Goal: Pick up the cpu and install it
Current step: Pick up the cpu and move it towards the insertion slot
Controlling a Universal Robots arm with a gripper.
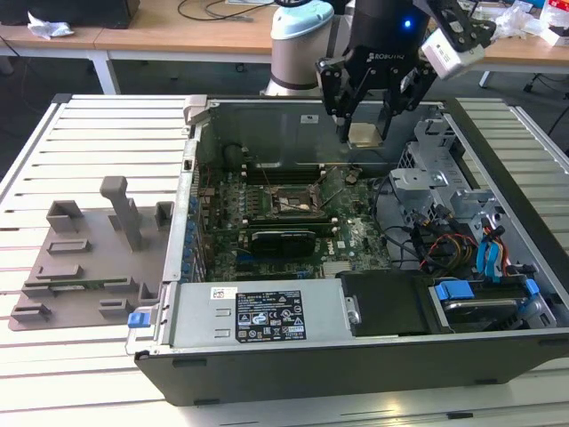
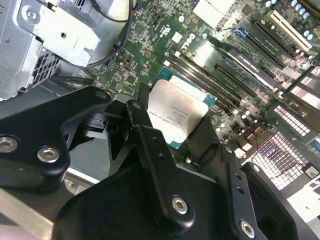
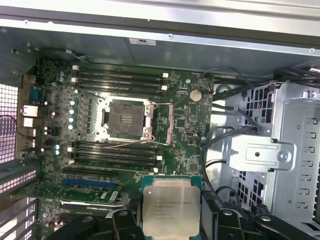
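While the pincer hangs over the open computer case, its two fingers are clamped on the cpu, one on each of two opposite edges. The chip is off every surface, held high above the main board and near the case's back wall. In both wrist views it lies flat between the fingers with its pale metal top facing up and a thin green rim showing around it.

In the exterior view the socket sits between seven and eight o'clock from the chip, lower down and well apart. The first wrist view shows that socket bare, with nothing seated in it, and rows of memory slots on either side. On the slatted counter, at nine o'clock from the case, rests a grey moulded holder.

The chip looks light, thin and stiff, so weight should be no trouble. The smooth lid is likely slippery, and the underside contacts are probably delicate. The edges are the sensible place to grip, as here. It most likely has to stay level, since a tilt could harm the socket's fine contacts.
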